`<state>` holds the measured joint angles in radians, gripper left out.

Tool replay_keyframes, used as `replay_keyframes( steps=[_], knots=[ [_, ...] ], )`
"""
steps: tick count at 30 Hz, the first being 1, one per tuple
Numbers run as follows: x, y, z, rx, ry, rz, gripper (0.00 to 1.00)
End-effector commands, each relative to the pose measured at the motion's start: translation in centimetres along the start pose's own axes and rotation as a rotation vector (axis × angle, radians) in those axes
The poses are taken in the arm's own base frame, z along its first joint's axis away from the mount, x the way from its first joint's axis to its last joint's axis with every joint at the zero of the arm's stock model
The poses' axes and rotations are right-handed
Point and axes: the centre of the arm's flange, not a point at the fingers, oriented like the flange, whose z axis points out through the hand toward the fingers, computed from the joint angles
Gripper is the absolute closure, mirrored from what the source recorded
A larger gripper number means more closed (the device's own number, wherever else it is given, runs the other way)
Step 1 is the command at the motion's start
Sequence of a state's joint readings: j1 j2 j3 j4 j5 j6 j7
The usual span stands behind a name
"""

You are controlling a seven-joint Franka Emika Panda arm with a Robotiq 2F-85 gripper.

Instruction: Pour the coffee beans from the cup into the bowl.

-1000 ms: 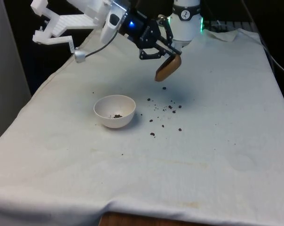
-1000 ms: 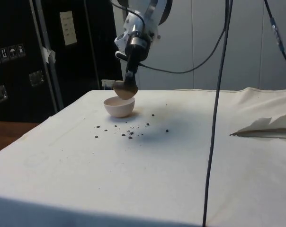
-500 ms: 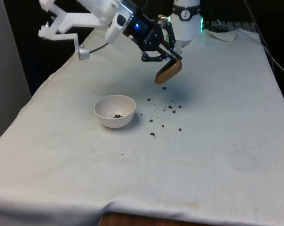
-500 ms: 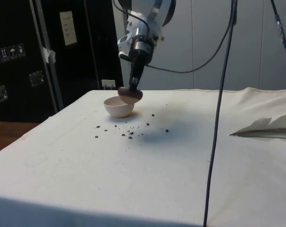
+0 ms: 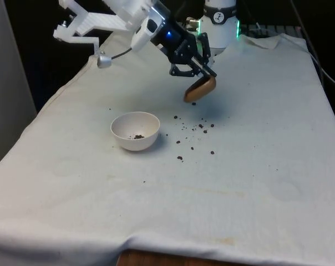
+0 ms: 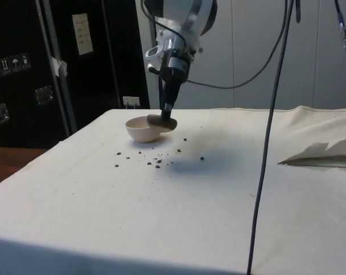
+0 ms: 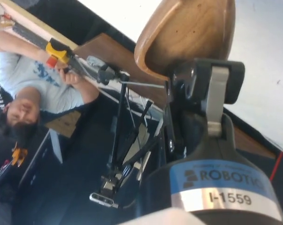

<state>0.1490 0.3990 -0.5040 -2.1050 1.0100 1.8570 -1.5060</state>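
My gripper (image 5: 199,71) is shut on the rim of a brown wooden cup (image 5: 199,89), which hangs tipped on its side above the cloth. Seen from the side, the cup (image 6: 162,121) hangs level with the bowl's rim. In the wrist view the fingers (image 7: 218,89) pinch the wall of the cup (image 7: 190,33). The white bowl (image 5: 135,131) sits apart from the cup, towards the front view's left, and holds a few coffee beans (image 5: 138,136). Several more beans (image 5: 194,133) lie scattered on the cloth below the cup; these spilled beans (image 6: 157,161) lie beside the bowl (image 6: 142,130).
The white cloth (image 5: 223,194) has a rumpled fold (image 6: 325,154) near the robot's end. A person (image 7: 33,89) sits beyond the table in the wrist view, holding a tool.
The gripper has carried the cup a little lower and towards the robot, and the cup has tilted flatter. The bowl and the spilled beans have not moved.
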Motion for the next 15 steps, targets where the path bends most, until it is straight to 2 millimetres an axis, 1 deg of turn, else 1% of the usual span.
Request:
replay_keyframes(
  steps=[1,3,4,11,12,15],
  knots=[
    [-0.1,-0.2,0.0,-0.026,-0.008,-0.004,1.0],
    [-0.1,-0.1,0.3,-0.012,-0.004,-0.006,1.0],
    [-0.3,-0.3,0.4,-0.043,-0.013,-0.012,1.0],
    [-0.8,-0.7,1.2,-0.085,-0.028,-0.032,1.0],
    [-0.7,-0.5,1.2,-0.058,-0.022,-0.026,1.0],
    [-1.1,-0.8,1.5,-0.101,-0.035,-0.037,1.0]
  ],
)
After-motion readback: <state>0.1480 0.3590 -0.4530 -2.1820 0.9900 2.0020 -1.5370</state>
